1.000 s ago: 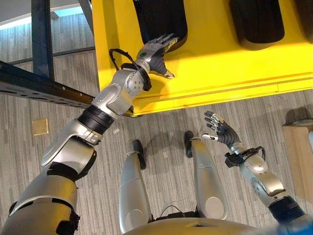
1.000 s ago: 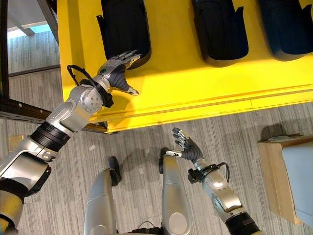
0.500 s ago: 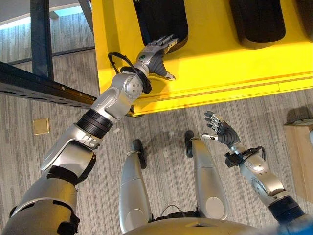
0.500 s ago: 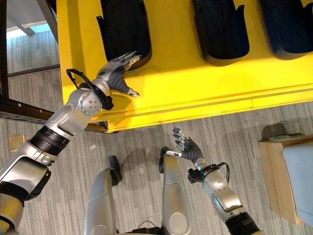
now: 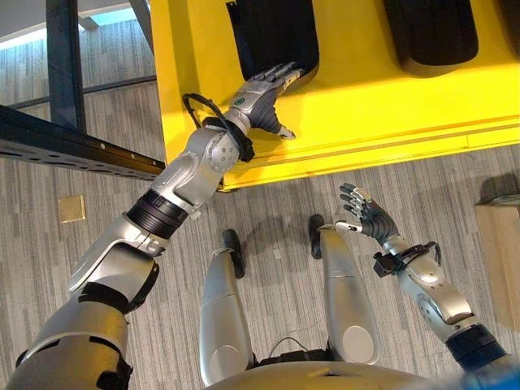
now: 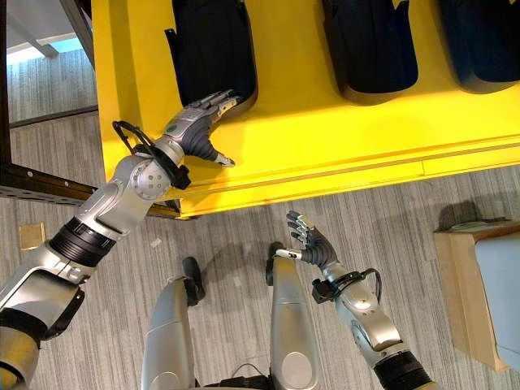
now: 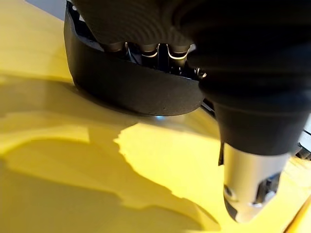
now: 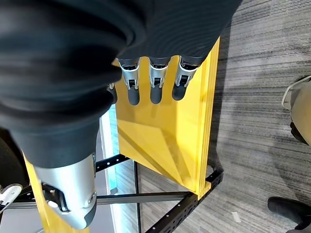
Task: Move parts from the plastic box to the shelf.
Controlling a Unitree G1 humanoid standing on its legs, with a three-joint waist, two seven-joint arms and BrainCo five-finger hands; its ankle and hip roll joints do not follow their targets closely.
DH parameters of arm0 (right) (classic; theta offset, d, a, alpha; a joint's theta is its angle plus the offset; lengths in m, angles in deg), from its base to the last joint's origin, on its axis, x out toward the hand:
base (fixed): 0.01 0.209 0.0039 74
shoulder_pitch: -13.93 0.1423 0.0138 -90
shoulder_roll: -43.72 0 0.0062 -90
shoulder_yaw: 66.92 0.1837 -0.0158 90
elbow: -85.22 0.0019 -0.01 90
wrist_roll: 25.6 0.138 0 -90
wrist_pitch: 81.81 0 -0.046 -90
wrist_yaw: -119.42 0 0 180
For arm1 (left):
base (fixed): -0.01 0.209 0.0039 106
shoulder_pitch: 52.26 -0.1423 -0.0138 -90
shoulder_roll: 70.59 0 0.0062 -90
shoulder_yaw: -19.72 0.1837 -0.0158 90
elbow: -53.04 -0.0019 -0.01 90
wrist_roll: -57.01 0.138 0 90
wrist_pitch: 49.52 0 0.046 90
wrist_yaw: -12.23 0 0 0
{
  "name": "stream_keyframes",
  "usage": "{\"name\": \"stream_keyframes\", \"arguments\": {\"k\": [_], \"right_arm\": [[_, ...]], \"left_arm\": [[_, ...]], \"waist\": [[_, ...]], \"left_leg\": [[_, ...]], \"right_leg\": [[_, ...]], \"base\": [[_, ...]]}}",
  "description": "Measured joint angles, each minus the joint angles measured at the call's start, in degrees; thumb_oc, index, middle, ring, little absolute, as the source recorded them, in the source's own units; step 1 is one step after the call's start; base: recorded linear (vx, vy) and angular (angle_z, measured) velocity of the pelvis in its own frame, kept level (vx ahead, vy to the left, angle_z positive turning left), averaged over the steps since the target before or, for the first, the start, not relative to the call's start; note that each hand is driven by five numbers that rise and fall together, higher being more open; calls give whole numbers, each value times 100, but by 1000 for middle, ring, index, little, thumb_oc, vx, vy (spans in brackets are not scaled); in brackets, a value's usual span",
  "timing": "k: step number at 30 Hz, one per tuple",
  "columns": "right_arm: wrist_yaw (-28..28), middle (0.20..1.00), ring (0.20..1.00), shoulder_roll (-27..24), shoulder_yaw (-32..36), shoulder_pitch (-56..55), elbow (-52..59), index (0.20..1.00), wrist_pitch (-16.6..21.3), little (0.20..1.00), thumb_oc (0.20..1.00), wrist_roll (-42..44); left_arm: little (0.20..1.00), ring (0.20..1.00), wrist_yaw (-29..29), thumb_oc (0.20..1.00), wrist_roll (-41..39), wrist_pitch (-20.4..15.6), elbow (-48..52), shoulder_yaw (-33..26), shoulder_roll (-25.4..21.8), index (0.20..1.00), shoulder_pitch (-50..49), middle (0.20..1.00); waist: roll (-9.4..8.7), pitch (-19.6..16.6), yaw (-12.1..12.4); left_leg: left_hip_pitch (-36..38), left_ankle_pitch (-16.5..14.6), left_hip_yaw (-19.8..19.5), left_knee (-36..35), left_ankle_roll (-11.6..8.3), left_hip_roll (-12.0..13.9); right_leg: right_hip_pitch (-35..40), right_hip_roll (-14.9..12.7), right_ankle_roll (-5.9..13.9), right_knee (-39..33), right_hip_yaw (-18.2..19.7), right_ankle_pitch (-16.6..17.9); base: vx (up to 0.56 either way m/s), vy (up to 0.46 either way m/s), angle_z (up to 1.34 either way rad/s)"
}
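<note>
Fingertips of the left hand [image 5: 258, 99] lay straight against the near rim of a black part [image 5: 272, 32] resting flat on the yellow shelf [image 5: 382, 106], thumb splayed apart on bare yellow, nothing grasped. Two more black parts [image 6: 370, 45] sat further along. Right hand [image 5: 366, 216] hung loosely open over the floor, holding nothing.

three black parts [image 6: 213, 45] on one yellow shelf [image 6: 325, 146], two robot hands [image 6: 199, 122]
</note>
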Motion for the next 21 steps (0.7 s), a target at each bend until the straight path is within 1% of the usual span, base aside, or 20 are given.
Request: {"name": "stream_keyframes", "arguments": {"k": [6,12,21], "right_arm": [[5,1000,1000,0,3,0,3,1000,0,1000,1000,-2],[6,1000,1000,1,4,0,5,1000,-1,1000,1000,-6],[7,1000,1000,1,5,3,7,1000,-1,1000,1000,-49]], "left_arm": [[1000,1000,-23,1000,60,-91,78,-151,-12,1000,-177,1000],[1000,1000,-32,1000,211,-98,185,-227,-22,1000,-303,1000],[1000,1000,-37,1000,215,-103,399,-292,-34,1000,-502,1000]], "waist": [[1,1,-2],[5,3,0],[24,15,6]], "left_leg": [[0,-5,1,6,1,1],[0,-8,4,11,4,2],[5,-9,4,25,5,5]], "right_leg": [[0,1,0,0,1,-2],[0,2,-1,7,3,-2],[0,6,-2,21,9,-3]], "base": [[0,0,0],[0,0,0],[0,0,0]]}}
